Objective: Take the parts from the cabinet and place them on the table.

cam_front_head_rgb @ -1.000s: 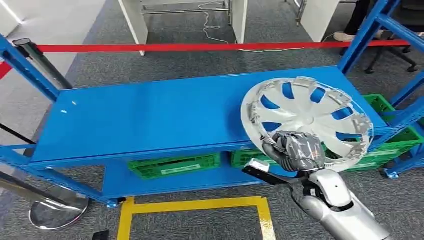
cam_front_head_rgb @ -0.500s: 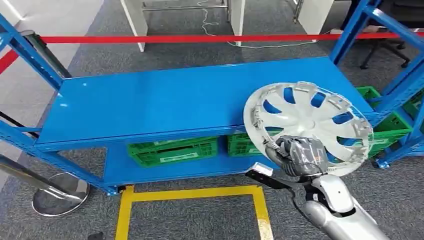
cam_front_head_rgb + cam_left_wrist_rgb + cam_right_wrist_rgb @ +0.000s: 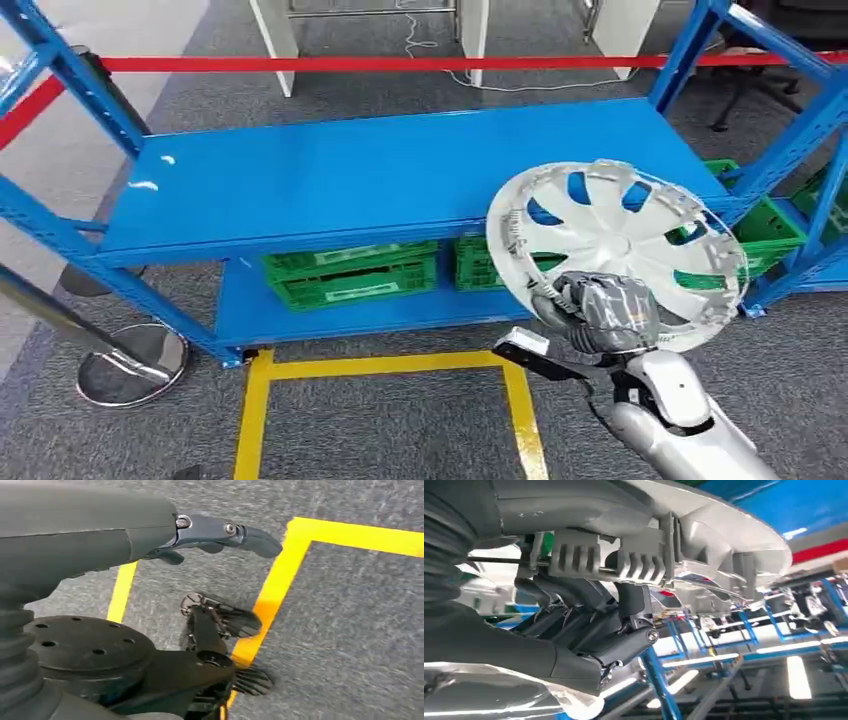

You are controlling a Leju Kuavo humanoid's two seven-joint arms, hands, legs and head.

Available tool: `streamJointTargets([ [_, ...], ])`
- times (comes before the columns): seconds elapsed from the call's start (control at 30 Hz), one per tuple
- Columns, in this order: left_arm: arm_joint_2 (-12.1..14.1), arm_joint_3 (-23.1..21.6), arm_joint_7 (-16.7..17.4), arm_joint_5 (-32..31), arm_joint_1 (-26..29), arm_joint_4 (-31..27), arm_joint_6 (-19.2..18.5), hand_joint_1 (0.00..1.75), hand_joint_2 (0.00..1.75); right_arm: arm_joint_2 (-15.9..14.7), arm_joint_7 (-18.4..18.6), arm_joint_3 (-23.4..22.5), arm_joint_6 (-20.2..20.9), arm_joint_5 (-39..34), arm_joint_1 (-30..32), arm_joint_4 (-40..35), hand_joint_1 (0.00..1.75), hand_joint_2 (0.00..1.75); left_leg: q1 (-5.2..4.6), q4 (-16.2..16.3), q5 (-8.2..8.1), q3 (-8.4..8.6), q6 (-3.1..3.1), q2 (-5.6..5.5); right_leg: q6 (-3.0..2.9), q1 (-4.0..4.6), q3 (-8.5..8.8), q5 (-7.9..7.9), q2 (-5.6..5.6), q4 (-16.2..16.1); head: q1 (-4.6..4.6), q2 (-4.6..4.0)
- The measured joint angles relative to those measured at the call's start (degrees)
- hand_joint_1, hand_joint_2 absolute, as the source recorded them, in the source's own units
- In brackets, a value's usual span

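A silver wheel cover [image 3: 620, 235] with open spokes is held tilted in front of the blue shelf rack [image 3: 380, 170], over its front right edge. My right hand [image 3: 600, 312], wrapped in clear plastic, grips the cover's lower rim from below. In the right wrist view the fingers [image 3: 589, 630] are curled around the clips on the wheel cover's [image 3: 704, 510] inner rim. My left hand [image 3: 210, 532] hangs over the grey carpet with its fingers stretched out and nothing in it.
Green crates [image 3: 350, 275] sit on the rack's lower shelf, and another green crate [image 3: 770, 225] stands at the right. A red barrier tape [image 3: 400, 64] runs behind the rack. A stanchion base [image 3: 130, 365] stands at the left. Yellow floor tape [image 3: 390, 365] marks a box.
The whole picture has shifted, so the camera has moved. The wheel cover stays in my right hand and now hangs further out past the shelf's front edge.
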Motion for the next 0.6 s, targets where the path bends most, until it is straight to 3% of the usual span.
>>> streamJointTargets([
  [0.03,-0.02,0.46,-0.26,0.35,0.05,0.00,-0.41,0.00,1.75,0.00,-0.02,-0.04,-0.04,0.02,0.05,0.00,1.75,1.75,0.62,-1.12,1.39,-0.50,0.43,0.17,0.31,0.01,-0.42,-0.02,0.07,-0.04,0.02,0.00],
  [0.1,-0.09,0.76,-0.96,0.96,-0.09,0.00,-1.18,0.00,1.75,0.04,-0.20,-0.09,-0.20,0.04,0.19,-0.02,1.75,1.75,0.41,-1.20,3.08,-2.28,1.32,0.45,0.38,0.07,-2.37,-6.92,0.27,3.99,0.24,0.00],
  [0.13,-0.07,0.90,-1.22,1.13,-0.05,0.00,-1.35,0.00,1.75,0.04,-0.26,-0.13,-0.28,0.09,0.27,0.00,1.75,1.75,0.33,-1.12,3.85,-3.26,1.30,0.45,0.45,0.09,-2.93,-10.65,0.29,8.01,0.33,0.00],
  [0.17,-0.04,1.05,-1.66,1.18,-0.03,0.00,-1.62,0.00,1.75,0.07,-0.39,-0.26,-0.26,0.13,0.33,0.00,1.75,1.75,0.18,-1.08,4.60,-4.24,1.42,0.45,0.56,0.09,-3.44,-13.00,0.28,11.98,0.31,0.00],
  [0.2,-0.02,1.14,-2.10,1.31,-0.03,0.00,-1.75,0.00,1.75,0.07,-0.68,-0.28,-0.20,0.13,0.30,0.02,1.75,1.75,0.11,-0.92,5.37,-5.36,1.41,0.49,0.69,0.09,-3.79,-13.58,0.28,15.55,0.35,0.00],
  [0.23,0.07,1.22,-2.34,1.40,-0.04,0.00,-1.81,0.00,1.75,0.09,-0.79,-0.28,-0.15,0.09,0.26,0.11,1.75,1.75,0.05,-0.70,6.18,-6.59,1.36,0.53,0.78,0.08,-3.37,-12.05,0.27,17.70,0.33,0.00],
  [0.27,0.17,1.40,-2.58,1.51,-0.06,0.00,-1.83,0.00,1.75,0.13,-1.11,-0.29,-0.09,-0.11,0.07,0.33,1.75,1.75,0.03,-0.46,6.90,-7.82,1.24,0.53,0.80,0.07,-1.88,-9.42,0.27,17.36,0.33,0.00],
  [0.3,0.24,1.55,-2.64,1.51,-0.08,0.00,-1.83,0.00,1.75,0.22,-1.40,-0.28,-0.07,-0.37,-0.34,0.63,1.75,1.75,0.03,-0.08,7.49,-8.97,1.10,0.53,0.77,0.07,0.49,-7.23,0.25,15.07,0.33,0.00],
  [0.33,0.31,1.59,-2.64,1.44,-0.12,0.00,-1.75,0.00,1.75,0.39,-1.62,-0.31,-0.04,-0.66,-0.94,1.01,1.75,1.75,0.04,0.40,8.08,-9.90,0.92,0.54,0.73,0.04,4.11,-6.40,0.25,10.69,0.37,0.00],
  [0.4,0.35,1.59,-2.60,1.16,-0.19,0.00,-1.33,0.00,1.75,0.70,-2.03,-0.31,-0.02,-1.14,-2.31,1.68,1.75,1.75,-0.27,1.62,8.79,-11.37,0.38,0.45,0.67,0.27,12.33,-10.79,0.25,-0.45,0.39,0.00],
  [0.43,0.42,1.64,-2.53,1.13,-0.16,0.00,-1.16,0.00,1.75,0.88,-2.14,-0.37,-0.04,-1.33,-2.92,1.92,1.75,1.75,-0.25,1.83,9.35,-11.60,0.12,0.52,-0.07,0.40,12.75,-12.00,0.27,-2.00,0.15,0.00],
  [0.5,0.42,1.75,-2.47,1.16,-0.18,0.00,-0.83,0.00,1.75,1.01,-2.38,-0.33,-0.04,-1.40,-3.43,2.71,1.75,1.75,0.02,1.38,10.44,-11.89,-0.36,0.44,-0.73,0.88,11.46,-11.37,0.21,-1.69,0.20,0.00],
  [0.53,0.48,1.84,-2.42,1.18,-0.09,0.00,-0.70,0.00,1.75,1.20,-2.45,-0.33,-0.04,-1.38,-3.72,2.95,1.75,1.75,0.10,1.50,10.62,-12.36,-0.72,0.27,-1.58,0.47,10.82,-10.75,-0.12,-1.88,0.29,0.00],
  [0.57,0.48,1.92,-2.25,1.22,0.00,0.00,-0.50,0.00,1.75,1.42,-2.58,-0.24,-0.04,-1.33,-4.09,3.19,1.75,1.75,0.25,2.13,8.92,-12.77,-1.24,0.17,-2.16,0.37,10.29,-10.29,-0.53,-1.92,0.13,0.00],
  [0.6,0.48,1.97,-1.93,1.33,0.05,0.00,-0.24,0.00,1.75,1.42,-2.56,-0.26,-0.09,-1.18,-4.29,3.43,1.75,1.75,0.37,4.23,5.56,-13.31,-1.71,0.14,-2.62,0.37,9.72,-9.71,-0.60,-1.92,-0.24,0.00],
])
